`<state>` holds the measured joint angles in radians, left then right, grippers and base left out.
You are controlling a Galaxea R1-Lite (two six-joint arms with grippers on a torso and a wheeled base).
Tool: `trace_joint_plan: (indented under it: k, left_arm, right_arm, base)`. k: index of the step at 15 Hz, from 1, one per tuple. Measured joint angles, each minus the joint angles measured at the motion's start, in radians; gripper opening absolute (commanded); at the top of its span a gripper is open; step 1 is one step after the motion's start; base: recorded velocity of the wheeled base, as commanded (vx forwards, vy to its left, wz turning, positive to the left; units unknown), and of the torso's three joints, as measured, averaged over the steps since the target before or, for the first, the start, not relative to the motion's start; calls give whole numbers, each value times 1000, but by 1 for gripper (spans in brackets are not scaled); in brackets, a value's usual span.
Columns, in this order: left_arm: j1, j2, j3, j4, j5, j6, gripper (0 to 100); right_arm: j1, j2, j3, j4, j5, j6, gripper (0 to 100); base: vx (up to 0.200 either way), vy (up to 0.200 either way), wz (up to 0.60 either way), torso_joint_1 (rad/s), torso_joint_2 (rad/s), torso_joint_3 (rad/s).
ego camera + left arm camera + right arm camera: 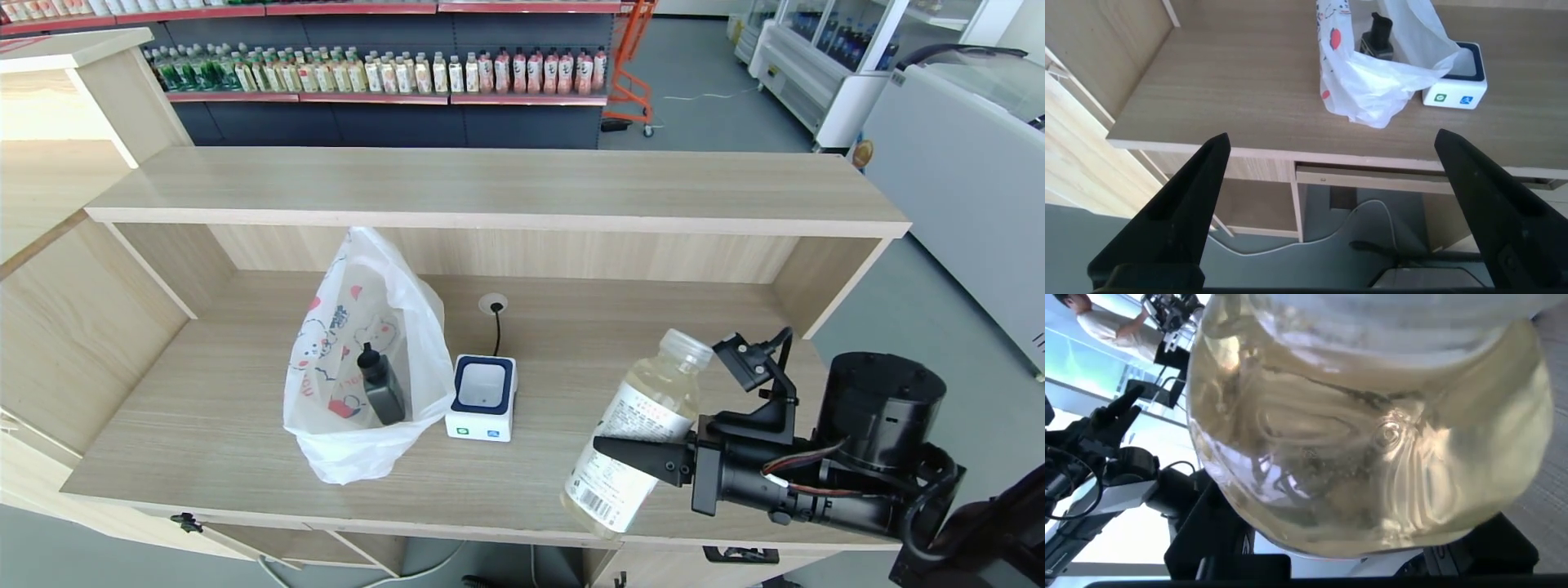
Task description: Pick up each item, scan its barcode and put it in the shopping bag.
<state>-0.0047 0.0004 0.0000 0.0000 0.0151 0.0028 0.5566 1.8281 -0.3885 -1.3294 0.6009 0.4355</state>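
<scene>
The right gripper's (633, 457) jaws clamp the tilted bottle (653, 392), whose smooth round body could twist or slip out, with the scanner (482, 396) well past their tips and the limp bag (359, 359) just beyond, while the left gripper's (1333, 140) jaws gape apart, holding nothing.

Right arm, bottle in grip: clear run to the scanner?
Probably yes: only bare counter lies between the bottle in the right gripper and the scanner; the shopping bag stands on the scanner's other side.
</scene>
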Motion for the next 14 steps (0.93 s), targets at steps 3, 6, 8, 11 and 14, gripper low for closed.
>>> trace_joint_plan:
  k: [3,6,8,11,14]
  left_arm:
    - [0,0,0,0,0,0,100]
    - [0,0,0,0,0,0,100]
    - [0,0,0,0,0,0,100]
    - [0,0,0,0,0,0,100]
    - [0,0,0,0,0,0,100]
  right_arm:
    - [14,5,2,-3,2,0,0]
    - [22,10,-4,-6,9,0,0]
    - [34,11,-6,-6,9,4,0]
    - [46,13,-2,-6,9,5,0]
    - [48,14,-2,-3,9,5,0]
  base:
    - [0,0,0,0,0,0]
    - [0,0,0,0,0,0]
    - [0,0,0,0,0,0]
    - [0,0,0,0,0,0]
    - [0,0,0,0,0,0]
